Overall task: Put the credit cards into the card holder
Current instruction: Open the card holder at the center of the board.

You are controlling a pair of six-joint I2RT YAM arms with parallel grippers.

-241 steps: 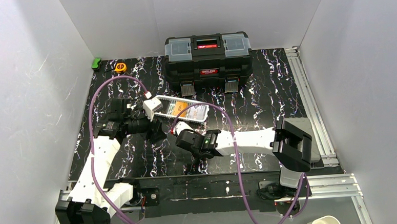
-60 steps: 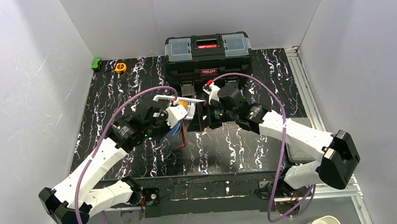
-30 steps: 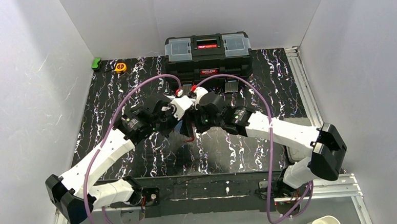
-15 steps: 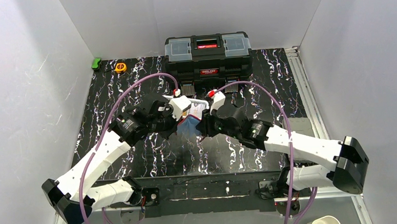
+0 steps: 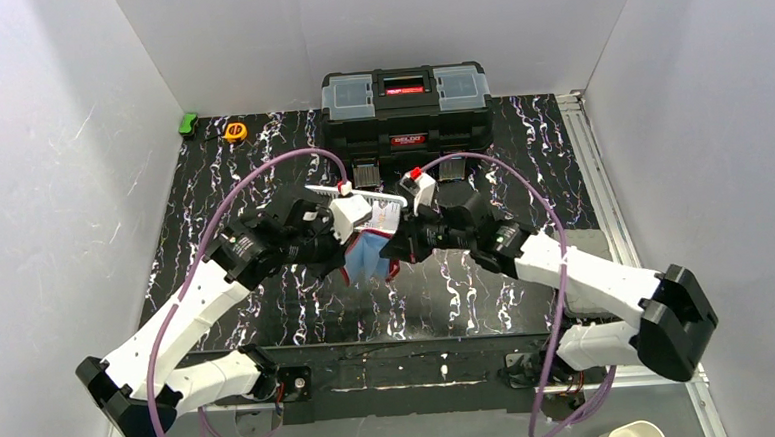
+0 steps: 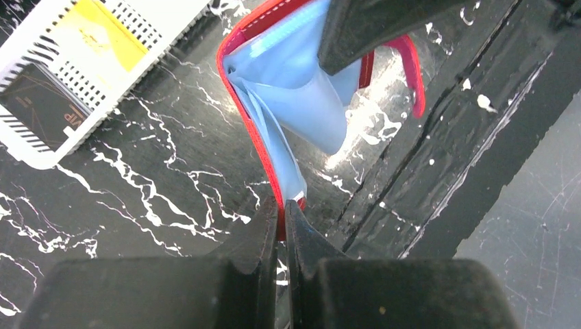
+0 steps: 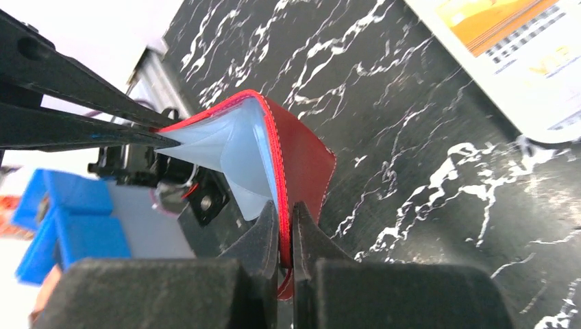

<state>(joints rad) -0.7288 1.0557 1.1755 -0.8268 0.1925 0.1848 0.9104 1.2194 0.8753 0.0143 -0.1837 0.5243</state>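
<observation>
The card holder (image 5: 368, 257) is red with a light blue lining and hangs spread open between both grippers, just above the black table. My left gripper (image 6: 282, 205) is shut on the edge of one flap of the card holder (image 6: 294, 89). My right gripper (image 7: 286, 212) is shut on the stitched edge of the other flap of the card holder (image 7: 301, 157). The snap tab (image 6: 411, 68) curls off the far side. An orange credit card (image 6: 103, 34) and a dark one (image 6: 38, 103) lie in the white mesh basket (image 6: 38, 161). The holder's pockets look empty.
The white basket (image 5: 367, 194) sits just behind the grippers, partly hidden by them. A big black toolbox (image 5: 404, 102) stands at the back. An orange tape measure (image 5: 235, 131) and a green object (image 5: 188, 123) lie in the far left corner.
My right gripper has closed on the card holder's free flap. The holder, which hung folded from my left gripper, is now pulled open between the two grippers.
</observation>
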